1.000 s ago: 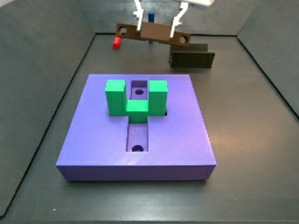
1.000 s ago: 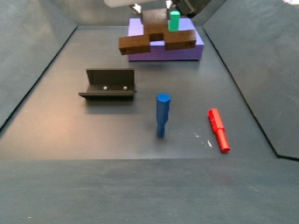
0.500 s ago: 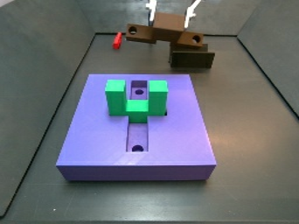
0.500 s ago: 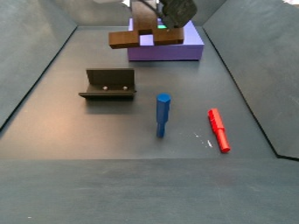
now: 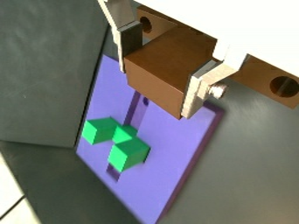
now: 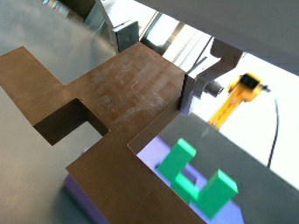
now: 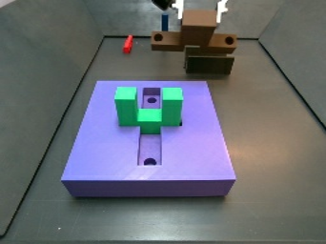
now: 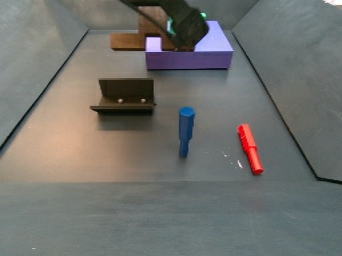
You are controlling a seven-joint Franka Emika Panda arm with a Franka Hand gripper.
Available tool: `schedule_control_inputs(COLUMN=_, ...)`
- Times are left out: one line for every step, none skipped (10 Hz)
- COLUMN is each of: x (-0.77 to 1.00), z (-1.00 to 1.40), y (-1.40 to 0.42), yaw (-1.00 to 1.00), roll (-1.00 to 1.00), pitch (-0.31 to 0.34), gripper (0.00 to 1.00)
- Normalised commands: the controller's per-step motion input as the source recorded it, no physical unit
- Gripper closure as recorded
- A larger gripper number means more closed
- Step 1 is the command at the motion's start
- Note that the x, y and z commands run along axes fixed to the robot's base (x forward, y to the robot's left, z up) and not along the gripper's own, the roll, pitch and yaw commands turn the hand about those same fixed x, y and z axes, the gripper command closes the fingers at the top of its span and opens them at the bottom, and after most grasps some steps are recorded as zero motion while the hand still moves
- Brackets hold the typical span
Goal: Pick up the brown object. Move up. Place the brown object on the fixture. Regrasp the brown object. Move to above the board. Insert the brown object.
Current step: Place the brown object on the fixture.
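Note:
My gripper [image 7: 197,21] hangs high at the far end of the floor, shut on the brown object [image 7: 193,40], a mid-brown block with a round hole near its end. The block hangs level in the air, above and just before the fixture [image 7: 211,65]. In both wrist views the silver fingers [image 5: 212,80] clamp the brown object [image 5: 167,67] by its raised middle, with the purple board [image 5: 176,162] and its green U-shaped block [image 5: 117,144] far below. In a side view the arm covers my gripper [image 8: 179,30], and one end of the brown object [image 8: 128,42] sticks out beside it.
The board [image 7: 192,143] with its lengthwise slot fills the middle of the floor. A red peg [image 7: 128,43] lies near the far wall. A blue peg [image 8: 187,130] stands between the fixture [image 8: 124,97] and the red peg [image 8: 249,148]. Sloping dark walls close in the floor.
My gripper has turned with the brown object, which was tilted and now hangs level. It has also shifted sideways toward the fixture and a little higher.

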Motion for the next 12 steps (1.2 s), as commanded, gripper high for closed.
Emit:
schedule_control_inputs(x=0.21, z=0.00, y=0.49, yaw=0.04, roll=-0.19, pitch=-0.494, gripper=1.00)
schedule_control_inputs(x=0.16, z=0.20, y=0.28, yaw=0.17, roll=0.75, pitch=-0.334, gripper=1.00)
schedule_control_inputs(x=0.21, z=0.13, y=0.24, yaw=0.20, roll=0.99, pitch=-0.246, gripper=1.00)
schedule_control_inputs(x=0.16, z=0.04, y=0.19, yaw=0.26, roll=1.00, pitch=-0.271, gripper=1.00)
schedule_control_inputs(x=0.05, z=0.00, y=0.25, yaw=0.26, roll=0.97, pitch=-0.206, gripper=1.00)
schedule_control_inputs(x=0.00, z=-0.22, y=0.35, yaw=0.19, roll=0.43, pitch=-0.266, gripper=1.00)
schedule_control_inputs(x=0.10, z=-0.59, y=0.48, yaw=0.07, roll=0.00, pitch=-0.169, gripper=1.00)
schedule_control_inputs(x=0.05, z=-0.67, y=0.54, yaw=0.05, roll=-0.06, pitch=-0.243, gripper=1.00)
schedule_control_inputs(x=0.08, z=-0.68, y=0.49, yaw=0.00, roll=-0.12, pitch=-0.071, gripper=1.00)
schedule_control_inputs(x=0.17, z=-0.55, y=0.46, yaw=0.00, roll=-0.12, pitch=0.086, gripper=1.00)
schedule_control_inputs(x=0.75, z=-0.41, y=0.22, yaw=0.00, roll=0.00, pitch=0.817, gripper=1.00)
schedule_control_inputs(x=0.78, z=-0.27, y=0.18, yaw=-0.07, roll=0.00, pitch=0.746, gripper=1.00)
